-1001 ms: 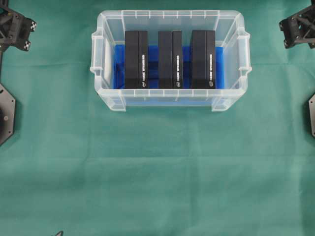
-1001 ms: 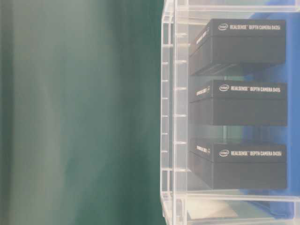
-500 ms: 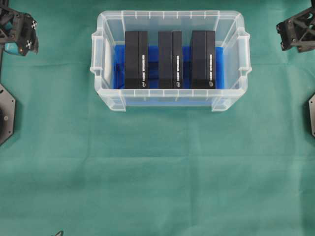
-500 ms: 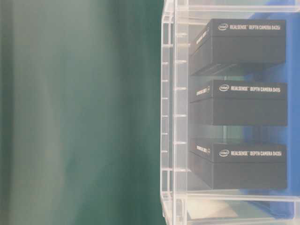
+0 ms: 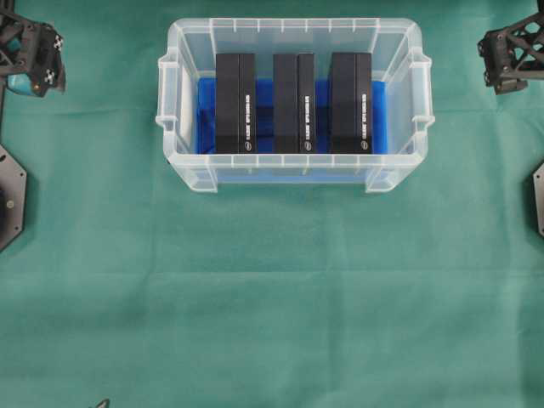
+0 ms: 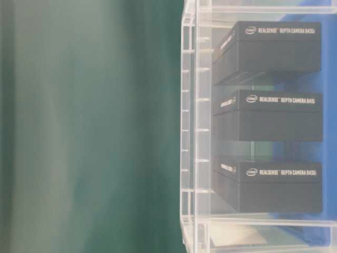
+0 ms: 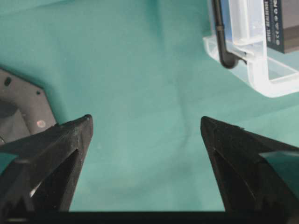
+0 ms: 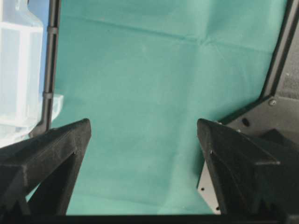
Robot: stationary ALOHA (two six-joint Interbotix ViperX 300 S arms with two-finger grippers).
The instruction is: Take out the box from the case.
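The case (image 5: 170,110) is a clear plastic bin at the back middle of the green cloth, with a blue cloth on its bottom. Three black boxes stand side by side in it: left (image 5: 235,103), middle (image 5: 293,103), right (image 5: 351,103). The table-level view shows them through the case wall (image 6: 189,132), one above another in frame. My left gripper (image 5: 34,55) hovers at the far left edge, well clear of the case. It is open over bare cloth (image 7: 145,121). At the far right edge my right gripper (image 5: 514,55) is also open and empty (image 8: 144,123).
Green cloth covers the table. Black arm base plates sit at the left edge (image 5: 8,195) and the right edge (image 5: 538,195). A corner of the case (image 7: 261,70) shows at the upper right of the left wrist view. Its side (image 8: 18,70) shows at the left of the right wrist view.
Both grippers have gone from shut to open. The left arm stayed in place at the left edge, and the right arm moved a little. The case and boxes stayed put.
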